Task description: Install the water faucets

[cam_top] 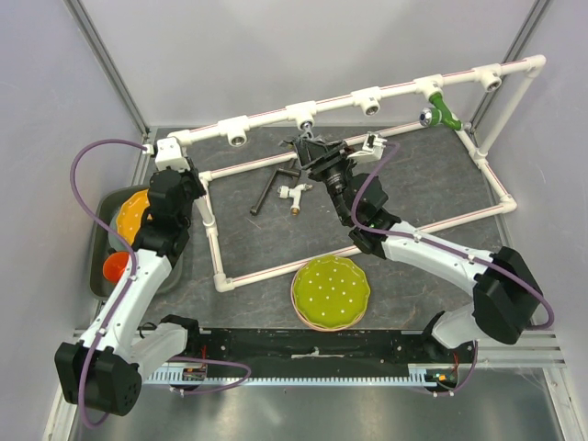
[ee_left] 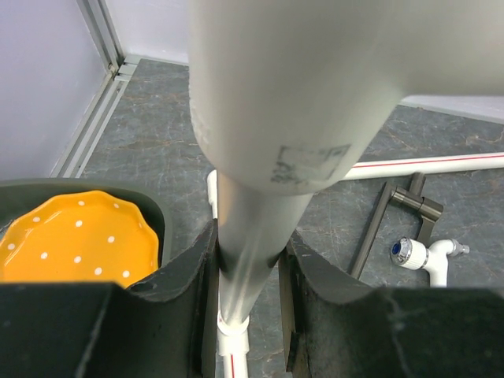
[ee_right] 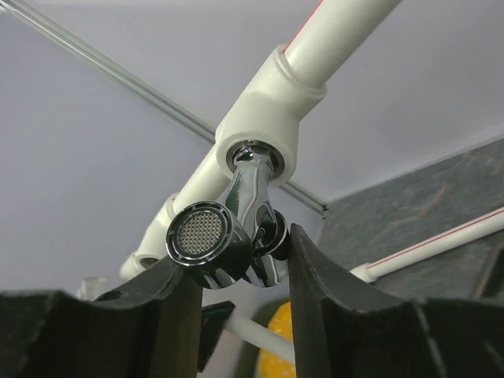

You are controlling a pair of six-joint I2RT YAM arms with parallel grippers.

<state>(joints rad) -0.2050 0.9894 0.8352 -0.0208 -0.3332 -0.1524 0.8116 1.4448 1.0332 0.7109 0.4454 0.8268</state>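
Note:
A shiny silver faucet (ee_right: 236, 236) with a mesh spout sits with its stem in a white tee socket (ee_right: 260, 118) of the pipe frame. My right gripper (ee_right: 236, 276) is shut on its body from below. In the top view that gripper (cam_top: 314, 149) is just under the second socket (cam_top: 301, 112). The white faucet (cam_top: 296, 193) lies loose on the mat inside the frame and also shows in the left wrist view (ee_left: 425, 253). My left gripper (ee_left: 248, 276) is shut on the frame's left upright pipe (ee_left: 236, 260), near the corner (cam_top: 175, 179).
A black L-shaped bar (cam_top: 271, 184) lies beside the white faucet. A green fitting (cam_top: 447, 112) hangs on a right-hand socket. A green plate (cam_top: 331, 292) lies in front. A dark tray (cam_top: 99, 266) at left holds a yellow plate (ee_left: 79, 236) and an orange cup (cam_top: 117, 266).

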